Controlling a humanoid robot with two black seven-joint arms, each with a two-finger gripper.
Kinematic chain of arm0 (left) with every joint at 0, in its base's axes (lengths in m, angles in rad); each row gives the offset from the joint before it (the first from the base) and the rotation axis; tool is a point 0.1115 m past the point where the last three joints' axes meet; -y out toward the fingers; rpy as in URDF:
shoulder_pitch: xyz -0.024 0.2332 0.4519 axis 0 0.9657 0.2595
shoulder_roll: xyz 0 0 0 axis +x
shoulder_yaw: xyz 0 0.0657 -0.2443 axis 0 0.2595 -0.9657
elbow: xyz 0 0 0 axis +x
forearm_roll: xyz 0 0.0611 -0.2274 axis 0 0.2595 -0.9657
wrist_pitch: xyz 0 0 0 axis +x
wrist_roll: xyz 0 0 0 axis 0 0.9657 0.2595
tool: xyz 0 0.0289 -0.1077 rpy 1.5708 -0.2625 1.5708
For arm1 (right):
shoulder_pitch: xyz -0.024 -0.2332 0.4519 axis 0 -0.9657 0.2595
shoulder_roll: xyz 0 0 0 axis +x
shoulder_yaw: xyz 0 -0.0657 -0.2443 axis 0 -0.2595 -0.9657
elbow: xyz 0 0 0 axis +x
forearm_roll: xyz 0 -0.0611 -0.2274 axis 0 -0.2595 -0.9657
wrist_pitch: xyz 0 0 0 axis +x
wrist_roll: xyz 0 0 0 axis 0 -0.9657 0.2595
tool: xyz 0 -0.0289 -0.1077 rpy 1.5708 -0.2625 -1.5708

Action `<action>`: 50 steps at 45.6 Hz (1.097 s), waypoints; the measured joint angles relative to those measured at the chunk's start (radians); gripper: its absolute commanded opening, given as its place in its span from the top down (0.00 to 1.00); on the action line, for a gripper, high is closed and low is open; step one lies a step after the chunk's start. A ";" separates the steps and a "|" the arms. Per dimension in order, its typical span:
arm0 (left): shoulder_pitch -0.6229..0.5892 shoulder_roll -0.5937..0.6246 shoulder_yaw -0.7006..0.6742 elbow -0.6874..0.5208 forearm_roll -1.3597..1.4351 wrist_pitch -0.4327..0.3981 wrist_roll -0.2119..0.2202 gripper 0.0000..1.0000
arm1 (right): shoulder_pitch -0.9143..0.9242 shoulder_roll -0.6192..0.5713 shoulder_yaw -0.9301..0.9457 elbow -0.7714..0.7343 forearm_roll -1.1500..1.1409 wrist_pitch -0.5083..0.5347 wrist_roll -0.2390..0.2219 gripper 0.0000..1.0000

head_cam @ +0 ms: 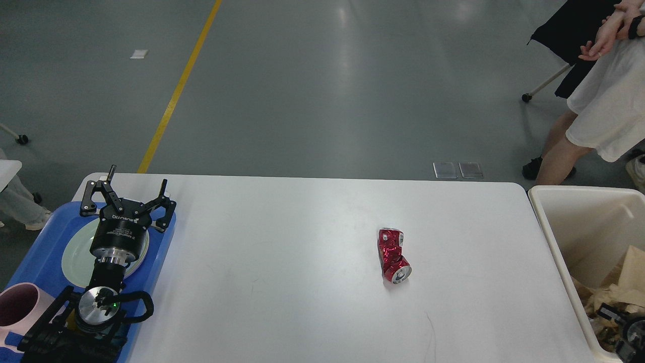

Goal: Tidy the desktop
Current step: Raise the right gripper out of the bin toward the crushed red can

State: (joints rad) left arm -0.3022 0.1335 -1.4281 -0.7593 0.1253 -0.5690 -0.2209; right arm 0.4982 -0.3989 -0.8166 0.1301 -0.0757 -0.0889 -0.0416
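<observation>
The white desktop (302, 242) fills the middle of the head view. A crushed red can (394, 254) lies on its side right of centre, with nothing near it. My left gripper (137, 176) hangs open and empty over the far end of the blue tray (40, 257), far to the left of the can. At the lower right corner a dark part of my right arm, probably its gripper (625, 330), shows inside the cream bin (564, 237). Its fingers cannot be told apart.
On the blue tray sit a pale green plate (75, 257) and a pink mug (17, 305). The cream bin at the table's right end holds crumpled brown paper (622, 282). A person in white (604, 111) stands beyond the far right corner.
</observation>
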 measured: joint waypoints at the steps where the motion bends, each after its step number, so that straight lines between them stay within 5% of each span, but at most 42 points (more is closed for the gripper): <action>1: 0.000 0.000 0.000 0.000 0.000 0.000 0.000 0.03 | 0.000 0.000 0.000 0.000 0.000 -0.001 0.000 0.00; 33: 0.000 0.000 0.000 0.000 0.000 0.000 0.000 0.03 | 0.067 -0.065 -0.006 0.056 -0.010 0.026 -0.009 0.00; 40: 0.000 0.000 0.000 0.000 0.000 0.000 0.000 0.03 | 0.257 -0.215 -0.026 0.286 -0.049 0.085 -0.046 0.00; 50: 0.000 0.000 0.000 0.000 0.001 0.000 0.000 0.03 | 0.761 -0.341 -0.220 0.777 -0.256 0.129 -0.211 0.00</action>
State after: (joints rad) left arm -0.3022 0.1334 -1.4281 -0.7593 0.1259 -0.5690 -0.2209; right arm 1.2594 -0.7399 -1.0361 0.9069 -0.3315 0.0401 -0.2527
